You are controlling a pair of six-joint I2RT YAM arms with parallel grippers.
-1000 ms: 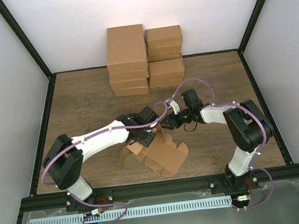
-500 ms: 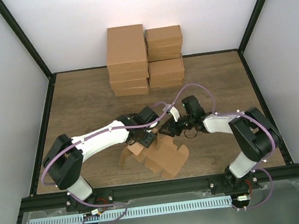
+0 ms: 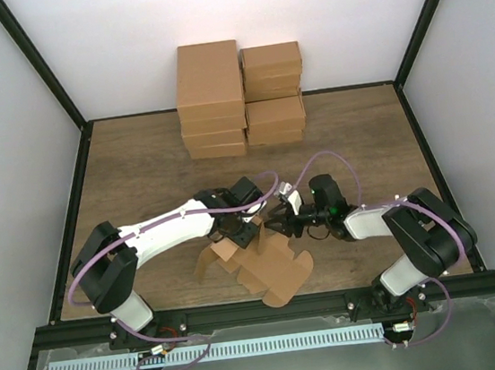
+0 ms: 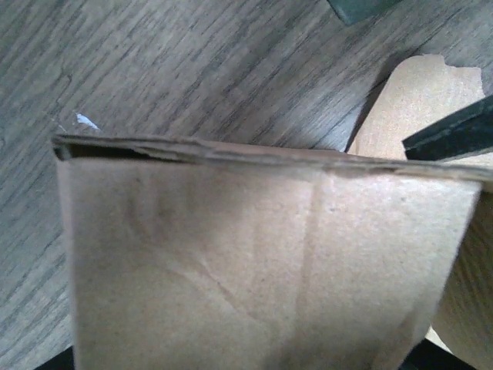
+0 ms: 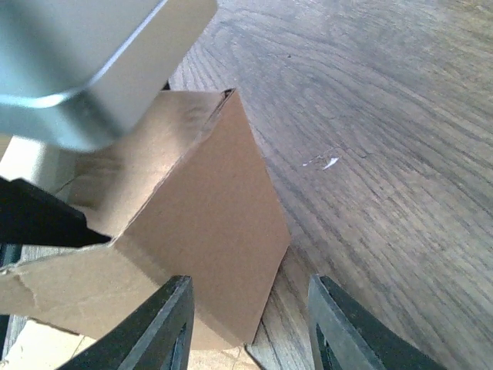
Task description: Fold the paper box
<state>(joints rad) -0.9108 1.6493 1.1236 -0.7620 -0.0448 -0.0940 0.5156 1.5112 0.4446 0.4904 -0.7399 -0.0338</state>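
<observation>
While the left gripper (image 3: 243, 233) is clenched on one raised flap of the paper box (image 3: 274, 265), the right gripper (image 5: 248, 287) is released, with its two fingers (image 5: 166, 327) spread apart. A lower corner of a standing brown panel of the box reaches into the gap between these fingers; I cannot tell if it touches them. The box lies half open on the wooden bench (image 3: 138, 176), directly under and just in front of both grippers. Well beyond the grippers, two stacks of closed boxes (image 3: 210, 95) stand side by side.
</observation>
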